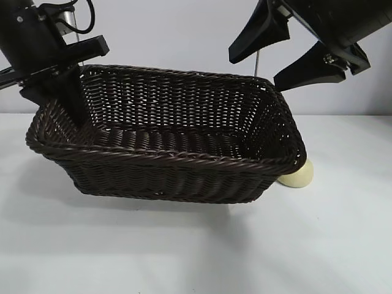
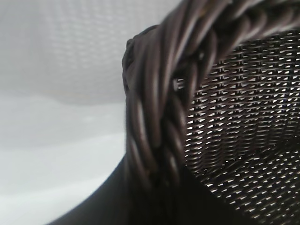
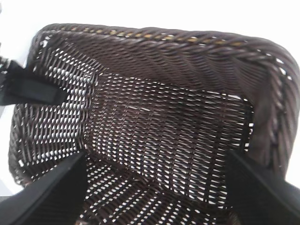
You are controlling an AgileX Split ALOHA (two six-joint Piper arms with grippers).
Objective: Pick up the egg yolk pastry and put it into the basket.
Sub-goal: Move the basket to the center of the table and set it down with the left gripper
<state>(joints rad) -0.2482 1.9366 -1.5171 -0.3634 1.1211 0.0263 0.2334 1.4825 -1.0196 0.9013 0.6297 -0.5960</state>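
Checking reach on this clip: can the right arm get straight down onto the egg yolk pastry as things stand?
Probably not. The egg yolk pastry sits on the table, mostly tucked under the tilted basket corner, while the open right gripper hangs above the basket's rim.

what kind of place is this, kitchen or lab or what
Most likely a robot test bench, not a kitchen: a bare white table against a plain pale wall, two black robot arms, and only props, a dark wicker basket and an egg yolk pastry lying beside it.
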